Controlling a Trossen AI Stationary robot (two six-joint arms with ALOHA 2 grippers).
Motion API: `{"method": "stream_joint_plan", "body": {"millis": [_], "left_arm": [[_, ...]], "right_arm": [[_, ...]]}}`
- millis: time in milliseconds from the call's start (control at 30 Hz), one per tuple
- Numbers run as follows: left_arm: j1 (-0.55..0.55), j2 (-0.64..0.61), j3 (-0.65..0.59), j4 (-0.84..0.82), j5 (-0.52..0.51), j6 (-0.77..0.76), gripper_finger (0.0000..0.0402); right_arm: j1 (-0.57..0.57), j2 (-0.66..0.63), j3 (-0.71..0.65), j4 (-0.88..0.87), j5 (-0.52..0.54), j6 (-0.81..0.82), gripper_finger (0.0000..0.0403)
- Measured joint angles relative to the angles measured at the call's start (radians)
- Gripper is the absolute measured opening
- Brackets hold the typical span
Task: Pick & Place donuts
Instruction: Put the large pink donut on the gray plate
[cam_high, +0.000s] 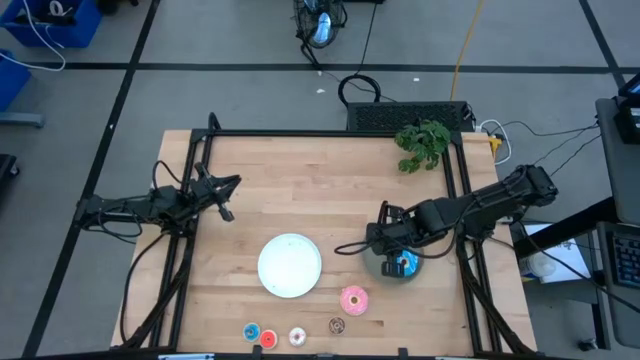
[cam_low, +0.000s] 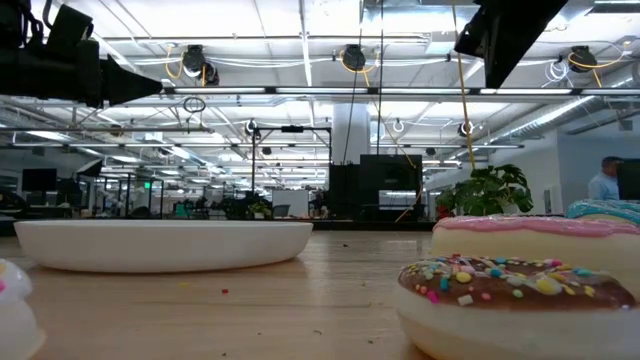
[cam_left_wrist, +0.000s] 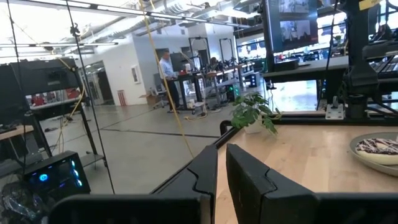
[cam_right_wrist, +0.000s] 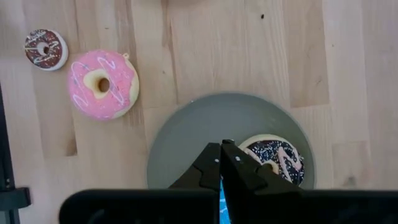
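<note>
The right jaws (cam_right_wrist: 221, 163) hang closed and empty over the grey plate (cam_right_wrist: 186, 140), apparently having delivered the chocolate donut (cam_right_wrist: 278, 159) beside them (the pink donut (cam_right_wrist: 103, 84) waits farther off on the worktop (cam_right_wrist: 249, 50)).

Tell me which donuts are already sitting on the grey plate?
The chocolate donut with pale squiggles and a blue donut sit on the grey plate, under the right claw. The pink donut lies on the table.
</note>
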Motion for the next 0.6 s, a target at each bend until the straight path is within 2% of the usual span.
{"method": "stream_joint_plan", "body": {"millis": [600], "left_arm": [[0.0,0.0,0.0,0.0,0.0,0.002,0.0042]], "right_arm": [[0.0,0.0,-0.018,0.082,0.001,-0.047,0.0]]}}
